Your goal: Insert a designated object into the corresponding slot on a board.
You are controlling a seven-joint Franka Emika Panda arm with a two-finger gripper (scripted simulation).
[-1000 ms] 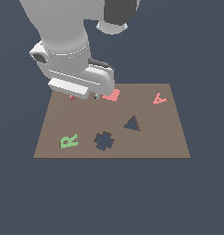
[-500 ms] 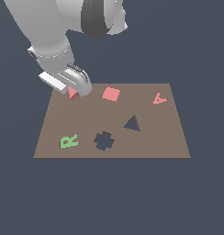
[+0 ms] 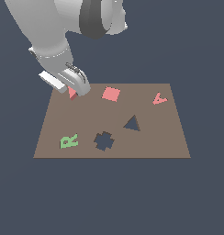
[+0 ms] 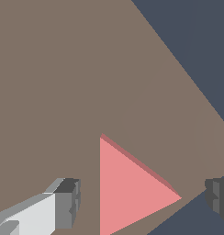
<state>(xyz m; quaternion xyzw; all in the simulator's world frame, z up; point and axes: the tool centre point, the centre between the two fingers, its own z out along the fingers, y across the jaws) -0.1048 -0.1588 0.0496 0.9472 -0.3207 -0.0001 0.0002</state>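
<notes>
The red triangular block [image 3: 72,94] lies on the brown board [image 3: 146,142] at its far corner on the exterior view's left, mostly hidden by my hand. In the wrist view the block [image 4: 130,190] lies flat between my two fingertips, with clear gaps on both sides. My gripper [image 4: 143,202] is open and straddles it; one finger [image 4: 65,204] shows fully, the other is at the picture's edge. The dark triangular slot [image 3: 131,123] lies near the board's middle, to the exterior view's right of the gripper [image 3: 75,92].
On the board also sit a flat pink-red square [image 3: 111,93], a pink-red letter A [image 3: 159,98], a green letter R [image 3: 69,141] and a dark cross-shaped cutout [image 3: 104,141]. The board's edge runs close beside the block.
My arm has swung to the exterior view's left and come down from near the pink-red square to the red triangular block at the board's far corner.
</notes>
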